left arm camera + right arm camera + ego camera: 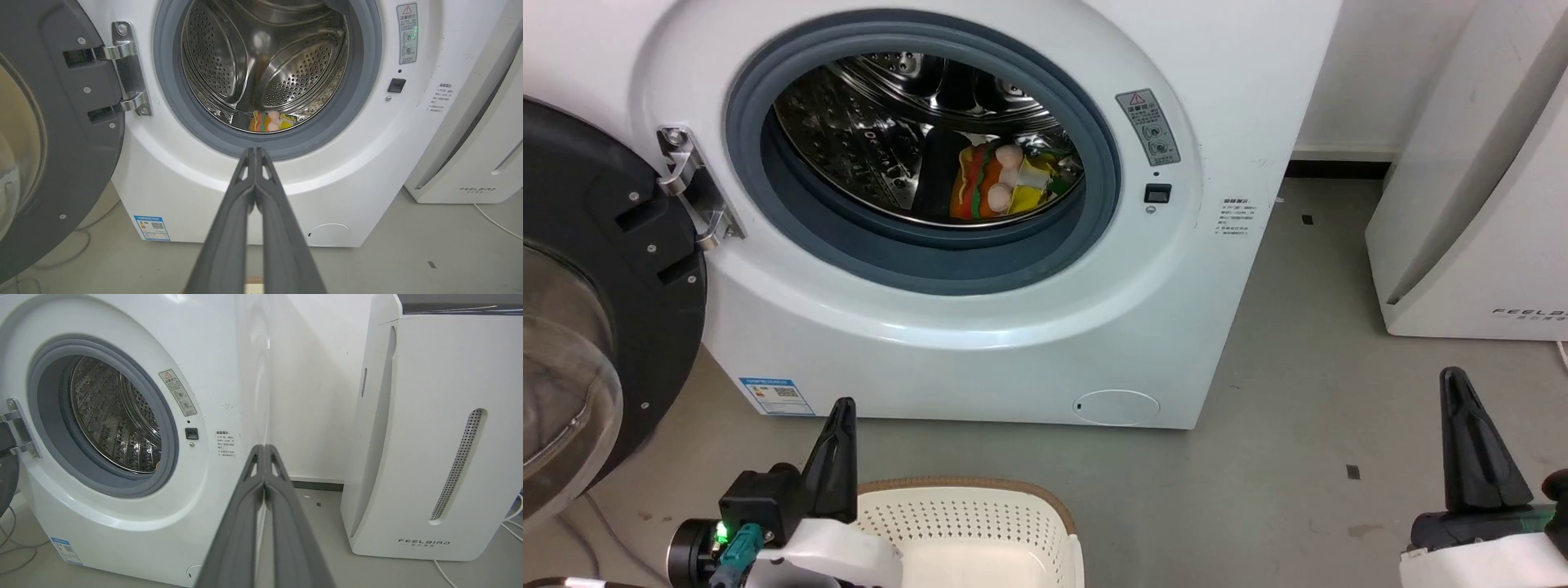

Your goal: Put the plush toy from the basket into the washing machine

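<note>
The plush toy (1001, 184) lies inside the steel drum of the washing machine (1241, 90), yellow, orange and red with pale pink rounded parts; the left wrist view has the plush toy (269, 121) at the drum's bottom. The round glass door (588, 327) hangs wide open at the left. The cream basket (980, 514) with its brown rim sits on the floor at the bottom of the head view, and what shows of its inside holds nothing. My left gripper (841, 407) is shut and empty beside the basket. At the lower right my right gripper (1454, 376) is shut and empty too.
A white FEELBIRD appliance (1486, 188) stands to the right of the washer, with a strip of grey floor (1298, 392) between them. Cables (506, 516) lie on the floor at its right side. The open door (61, 134) juts out on the left.
</note>
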Motion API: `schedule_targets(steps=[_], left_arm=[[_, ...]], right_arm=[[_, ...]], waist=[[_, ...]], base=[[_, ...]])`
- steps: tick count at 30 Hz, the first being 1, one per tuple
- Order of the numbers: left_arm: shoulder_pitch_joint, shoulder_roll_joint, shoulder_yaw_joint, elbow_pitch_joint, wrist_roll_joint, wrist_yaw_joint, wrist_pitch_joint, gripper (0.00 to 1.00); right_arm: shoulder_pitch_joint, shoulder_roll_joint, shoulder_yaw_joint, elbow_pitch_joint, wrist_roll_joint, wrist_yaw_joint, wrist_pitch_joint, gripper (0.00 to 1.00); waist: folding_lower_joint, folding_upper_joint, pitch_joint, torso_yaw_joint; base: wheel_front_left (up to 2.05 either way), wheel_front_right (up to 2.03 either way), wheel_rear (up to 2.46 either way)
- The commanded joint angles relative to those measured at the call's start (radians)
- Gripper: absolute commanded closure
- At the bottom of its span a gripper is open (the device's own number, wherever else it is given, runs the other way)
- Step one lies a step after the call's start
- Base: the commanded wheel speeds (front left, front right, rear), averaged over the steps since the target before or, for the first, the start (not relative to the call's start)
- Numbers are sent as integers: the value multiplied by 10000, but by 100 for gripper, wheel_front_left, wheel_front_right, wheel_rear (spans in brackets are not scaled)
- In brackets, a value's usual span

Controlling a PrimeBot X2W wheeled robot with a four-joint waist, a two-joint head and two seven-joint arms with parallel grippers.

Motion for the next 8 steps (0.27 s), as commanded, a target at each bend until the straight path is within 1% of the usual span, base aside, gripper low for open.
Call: schedule_targets(steps=[1, 8], left_arm=[[60, -57, 75, -102, 143, -40, 59, 100], [80, -96, 127, -180, 253, -55, 181, 100]], right_arm=[[-73, -1, 66, 65, -87, -1, 70, 100], [-98, -1, 145, 120, -129, -2, 193, 100]], waist=[[0, 0, -12, -10], [0, 0, -46, -38]], base=[[0, 0, 0], [0, 0, 0]])
